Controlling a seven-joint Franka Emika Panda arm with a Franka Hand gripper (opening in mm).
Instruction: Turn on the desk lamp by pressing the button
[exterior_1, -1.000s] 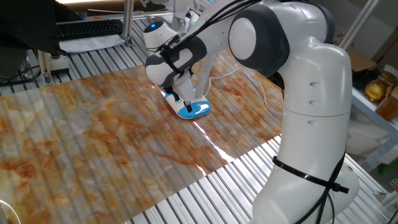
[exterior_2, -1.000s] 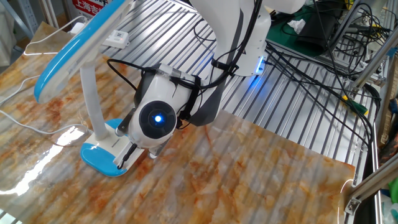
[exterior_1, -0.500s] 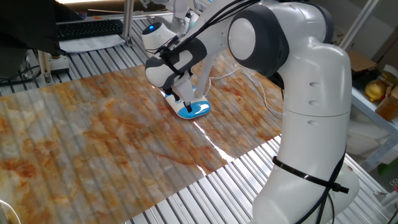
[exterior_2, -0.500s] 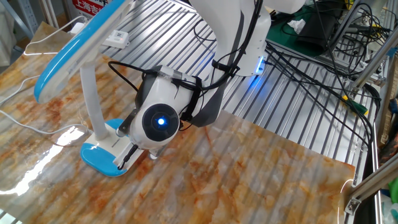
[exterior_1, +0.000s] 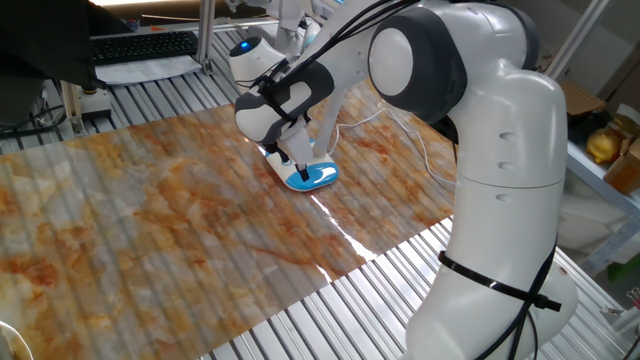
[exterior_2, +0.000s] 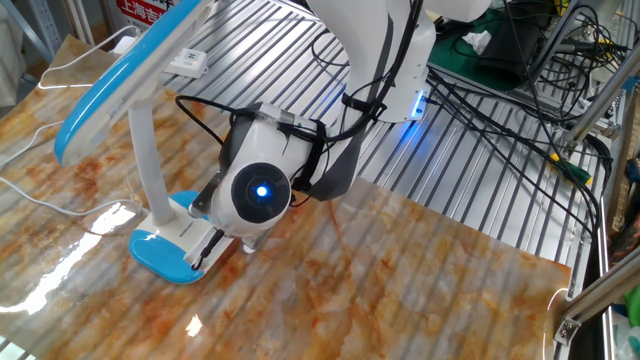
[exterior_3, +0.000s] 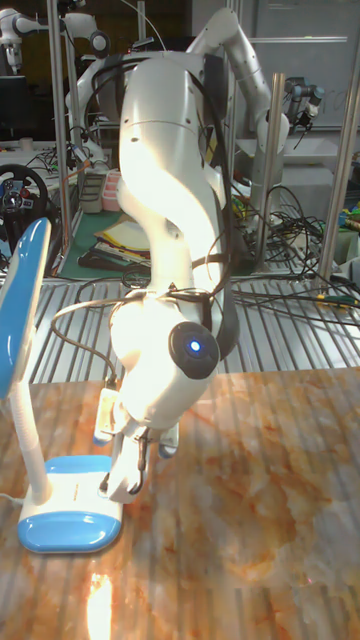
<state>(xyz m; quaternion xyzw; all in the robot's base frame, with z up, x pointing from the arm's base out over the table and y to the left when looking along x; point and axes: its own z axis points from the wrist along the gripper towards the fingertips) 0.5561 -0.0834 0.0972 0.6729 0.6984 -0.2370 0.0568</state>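
Fingers (exterior_1: 298, 170) come down onto the blue-and-white base of the desk lamp (exterior_1: 311, 177) in one fixed view, at the far side of the marbled table (exterior_1: 150, 230); whether they are parted or pressed together, I cannot tell. From the other fixed view, the gripper (exterior_2: 205, 258) touches the near edge of the base, the lamp (exterior_2: 160, 250) standing at the table's left, its blue head overhead. Tall fixed view: the gripper (exterior_3: 125, 482) tips lean over the base's right end, the lamp (exterior_3: 65, 505) at lower left.
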